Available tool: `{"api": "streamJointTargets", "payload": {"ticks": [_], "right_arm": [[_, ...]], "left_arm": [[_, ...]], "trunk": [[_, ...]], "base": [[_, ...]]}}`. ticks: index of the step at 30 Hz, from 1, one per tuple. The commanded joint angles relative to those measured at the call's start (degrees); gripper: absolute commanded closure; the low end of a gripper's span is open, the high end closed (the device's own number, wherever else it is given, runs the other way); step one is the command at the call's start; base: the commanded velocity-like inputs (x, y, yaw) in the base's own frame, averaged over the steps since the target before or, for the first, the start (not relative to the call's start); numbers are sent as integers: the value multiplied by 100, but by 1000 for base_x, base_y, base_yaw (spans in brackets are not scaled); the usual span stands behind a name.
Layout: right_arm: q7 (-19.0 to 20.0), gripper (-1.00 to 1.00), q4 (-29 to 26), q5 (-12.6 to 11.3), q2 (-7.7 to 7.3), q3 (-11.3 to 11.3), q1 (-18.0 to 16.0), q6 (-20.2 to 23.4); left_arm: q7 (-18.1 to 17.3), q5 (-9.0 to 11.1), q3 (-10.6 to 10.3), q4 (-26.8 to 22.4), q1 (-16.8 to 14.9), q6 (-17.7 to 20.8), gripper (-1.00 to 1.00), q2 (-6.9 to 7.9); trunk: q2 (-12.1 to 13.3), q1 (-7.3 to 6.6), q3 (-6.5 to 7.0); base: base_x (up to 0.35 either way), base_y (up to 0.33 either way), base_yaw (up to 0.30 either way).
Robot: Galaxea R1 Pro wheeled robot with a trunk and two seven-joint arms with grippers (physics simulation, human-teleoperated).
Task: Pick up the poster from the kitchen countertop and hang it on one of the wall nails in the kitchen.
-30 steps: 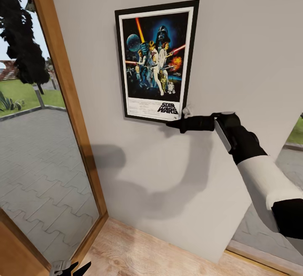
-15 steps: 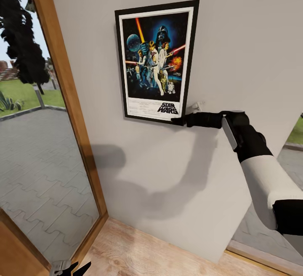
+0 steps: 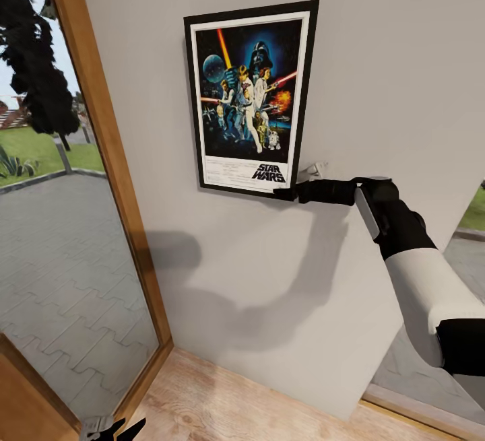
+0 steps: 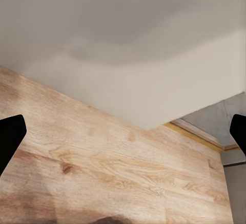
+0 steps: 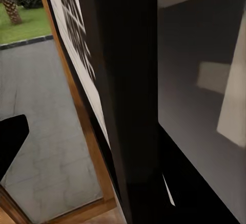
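The Star Wars poster (image 3: 250, 97) hangs upright and flat on the pale grey wall (image 3: 397, 57), at about head height. My right gripper (image 3: 300, 184) is open at the poster's lower right corner, one black finger in front of the frame. In the right wrist view the poster's black frame edge (image 5: 128, 106) stands very close between the jaws, with one fingertip (image 5: 10, 142) off to the side. My left gripper (image 3: 111, 427) hangs low over the floor, open, with nothing between its fingers (image 4: 10, 137). The nail is hidden behind the poster. The countertop is out of view.
A tall glass door with a wooden frame (image 3: 101, 124) stands left of the wall, with paving and grass outside. Light wooden floor (image 3: 236, 400) runs along the wall's foot. Another glazed opening (image 3: 465, 239) is on the right, behind my right arm.
Over the last second my right gripper drew back to the right, from under the poster's bottom edge to its lower right corner, then stopped. The poster stayed on the wall.
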Motion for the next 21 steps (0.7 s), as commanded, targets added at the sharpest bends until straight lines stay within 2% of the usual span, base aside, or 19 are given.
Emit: {"api": "streamJointTargets", "payload": {"ticks": [1, 11, 14, 21], "right_arm": [[-86, -100, 7, 41, -11, 5, -8, 2], [-89, -100, 4, 41, -11, 5, -8, 2], [-88, -100, 2, 41, -9, 4, -8, 2], [-83, -100, 1, 28, -8, 5, -3, -7]], "left_arm": [[-7, 40, -47, 2, -5, -33, -100, 4], [-7, 36, -47, 0, -5, -33, -100, 4], [-7, 36, -49, -4, -5, -33, -100, 1], [-7, 36, -54, -6, -5, -33, -100, -1]], "trunk": [[-9, 5, -13], [-9, 5, -13], [-9, 5, -13], [-9, 5, -13]], "base": [[0, 0, 0], [-57, -62, 0], [-24, -181, 0], [-199, -192, 0]]}}
